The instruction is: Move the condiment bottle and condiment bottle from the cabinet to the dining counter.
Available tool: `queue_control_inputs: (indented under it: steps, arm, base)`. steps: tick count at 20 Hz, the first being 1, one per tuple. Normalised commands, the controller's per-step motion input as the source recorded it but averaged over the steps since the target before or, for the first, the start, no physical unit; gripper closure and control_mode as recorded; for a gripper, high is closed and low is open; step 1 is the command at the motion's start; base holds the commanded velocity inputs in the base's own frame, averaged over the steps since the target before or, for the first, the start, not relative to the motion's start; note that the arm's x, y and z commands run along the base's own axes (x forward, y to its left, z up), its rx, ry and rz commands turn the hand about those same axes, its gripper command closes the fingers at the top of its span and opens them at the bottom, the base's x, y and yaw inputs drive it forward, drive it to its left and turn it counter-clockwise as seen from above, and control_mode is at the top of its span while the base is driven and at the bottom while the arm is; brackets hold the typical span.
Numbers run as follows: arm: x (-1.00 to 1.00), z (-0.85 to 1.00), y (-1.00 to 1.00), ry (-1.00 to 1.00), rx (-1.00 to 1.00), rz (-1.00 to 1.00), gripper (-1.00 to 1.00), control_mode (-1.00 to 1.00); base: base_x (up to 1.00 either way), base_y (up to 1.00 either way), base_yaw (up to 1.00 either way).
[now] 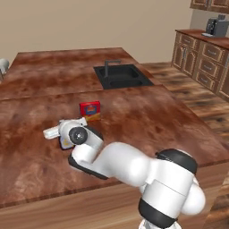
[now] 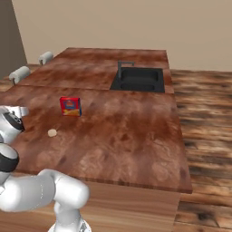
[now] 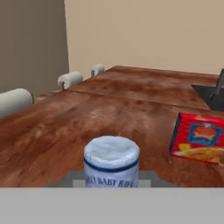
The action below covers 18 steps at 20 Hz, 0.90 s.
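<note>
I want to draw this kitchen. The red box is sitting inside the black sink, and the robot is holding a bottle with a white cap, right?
Not quite. The red box stands on the wooden counter, well apart from the black sink; the right base view shows that. The gripper does hold a white-capped bottle.

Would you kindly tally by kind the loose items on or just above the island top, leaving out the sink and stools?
red box: 1
condiment bottle, white-capped: 1
pale round piece: 1
Total: 3
</note>
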Motion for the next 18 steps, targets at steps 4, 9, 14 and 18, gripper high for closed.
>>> queue_control_inputs:
  steps: [4, 9, 14, 18]
  arm:
    - [0.00, -0.39, 0.03, -0.13, 0.10, 0.04, 1.00, -1.00]
    - [0.00, -0.42, 0.00, -0.03, 0.11, 0.02, 1.00, -1.00]
    - [0.00, -0.36, 0.00, 0.00, 0.12, 0.01, 1.00, -1.00]
    - [0.00, -0.31, 0.05, 0.00, 0.11, 0.00, 1.00, -1.00]
  base:
    - [0.00, 0.00, 0.00]
    - [0.00, 0.00, 0.00]
    - [0.00, 0.00, 0.00]
    - [0.00, 0.00, 0.00]
